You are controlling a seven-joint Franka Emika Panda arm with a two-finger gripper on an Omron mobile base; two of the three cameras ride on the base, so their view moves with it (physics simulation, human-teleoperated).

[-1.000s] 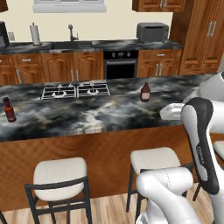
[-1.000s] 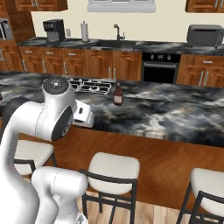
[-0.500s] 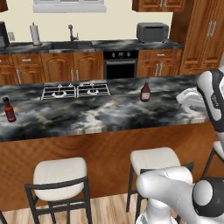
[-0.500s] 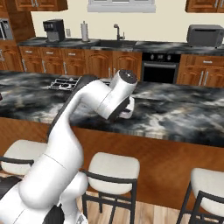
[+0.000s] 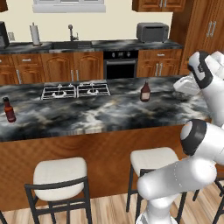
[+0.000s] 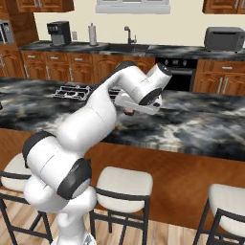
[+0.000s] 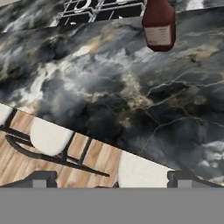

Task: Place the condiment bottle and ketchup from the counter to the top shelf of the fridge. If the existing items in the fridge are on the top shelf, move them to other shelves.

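The ketchup, a dark red-brown bottle with a pale label, stands upright on the black marbled counter just right of the cooktop. It also shows in the hand view as the ketchup, near the top edge. The slim red condiment bottle with its black cap stands at the counter's far left end. My gripper hovers over the counter to the right of the ketchup. Its jaws are open with nothing between them, and the gripper looks down over the counter's near edge. The fridge and its top shelf are out of view.
A cooktop is set into the counter. Three white stools stand along its near side. Behind are wood cabinets, an oven, a sink, a toaster and a coffee machine.
The arm has swung to the right across the counter and risen, carrying the open gripper from left of the ketchup to its right. The bottles have not moved.
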